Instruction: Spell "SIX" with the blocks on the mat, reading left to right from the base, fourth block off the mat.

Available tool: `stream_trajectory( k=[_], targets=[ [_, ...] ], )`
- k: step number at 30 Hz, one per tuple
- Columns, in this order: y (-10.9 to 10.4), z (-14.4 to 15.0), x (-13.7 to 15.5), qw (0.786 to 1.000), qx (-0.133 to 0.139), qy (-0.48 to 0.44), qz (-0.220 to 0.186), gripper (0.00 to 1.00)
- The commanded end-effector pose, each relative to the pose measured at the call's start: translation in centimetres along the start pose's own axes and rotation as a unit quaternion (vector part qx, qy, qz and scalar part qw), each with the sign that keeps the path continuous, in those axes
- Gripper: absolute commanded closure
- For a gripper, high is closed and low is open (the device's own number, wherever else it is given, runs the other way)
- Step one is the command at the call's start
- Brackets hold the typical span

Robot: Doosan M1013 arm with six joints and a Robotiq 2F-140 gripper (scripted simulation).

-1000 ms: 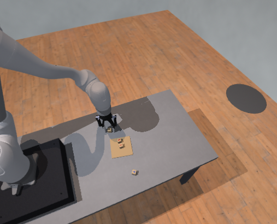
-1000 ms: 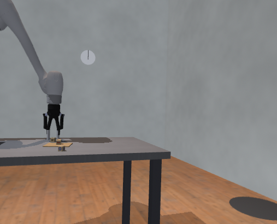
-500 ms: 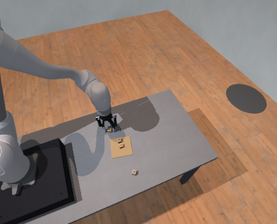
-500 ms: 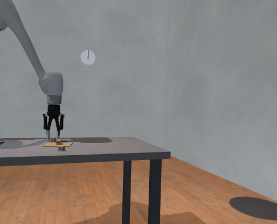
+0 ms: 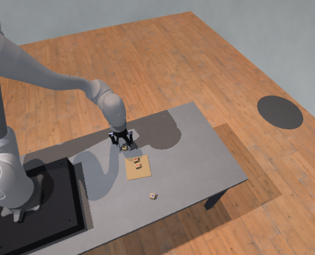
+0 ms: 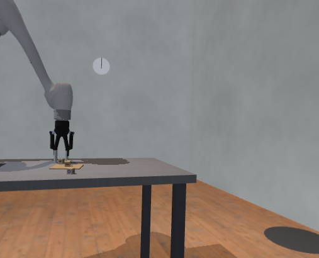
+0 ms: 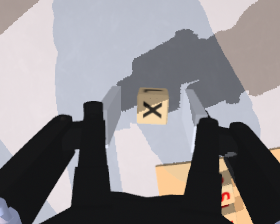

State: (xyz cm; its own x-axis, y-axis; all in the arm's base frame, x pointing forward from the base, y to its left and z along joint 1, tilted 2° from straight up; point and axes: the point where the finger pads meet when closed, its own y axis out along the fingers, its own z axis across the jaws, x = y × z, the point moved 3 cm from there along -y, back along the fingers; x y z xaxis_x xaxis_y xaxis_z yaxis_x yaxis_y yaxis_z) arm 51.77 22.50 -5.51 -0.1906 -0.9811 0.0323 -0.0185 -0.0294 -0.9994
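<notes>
A tan block with a black X [image 7: 152, 106] lies on the grey table just off the mat's edge; it also shows in the top view [image 5: 124, 148]. My gripper [image 5: 122, 145] hangs low over it, partly open, one fingertip on each side of the block with gaps showing in the wrist view [image 7: 152, 96]. The tan mat [image 5: 138, 169] lies right beside it and bears two blocks with red letters [image 5: 136, 160] [image 5: 138, 166], side by side. A fourth block with a blue letter [image 5: 153, 196] lies on the table off the mat, toward the front edge.
The robot's black base plate [image 5: 37, 205] sits at the table's left end. The table's edges [image 5: 174, 214] lie well away from the blocks.
</notes>
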Motion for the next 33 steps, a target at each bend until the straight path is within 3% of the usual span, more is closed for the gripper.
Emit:
stream_trajectory(
  k=[1,8,9,25,26,33],
  targets=[
    [0.32,0.06,0.09,1.0,0.001,-0.002,0.0,0.63],
    [0.32,0.06,0.09,1.0,0.001,-0.002,0.0,0.63],
    [0.32,0.06,0.09,1.0,0.001,-0.002,0.0,0.75],
    [0.32,0.06,0.09,1.0,0.001,-0.002,0.0,0.75],
    [0.32,0.06,0.09,1.0,0.001,-0.002,0.0,0.87],
    [0.32,0.06,0.09,1.0,0.001,-0.002,0.0,0.87]
  ],
)
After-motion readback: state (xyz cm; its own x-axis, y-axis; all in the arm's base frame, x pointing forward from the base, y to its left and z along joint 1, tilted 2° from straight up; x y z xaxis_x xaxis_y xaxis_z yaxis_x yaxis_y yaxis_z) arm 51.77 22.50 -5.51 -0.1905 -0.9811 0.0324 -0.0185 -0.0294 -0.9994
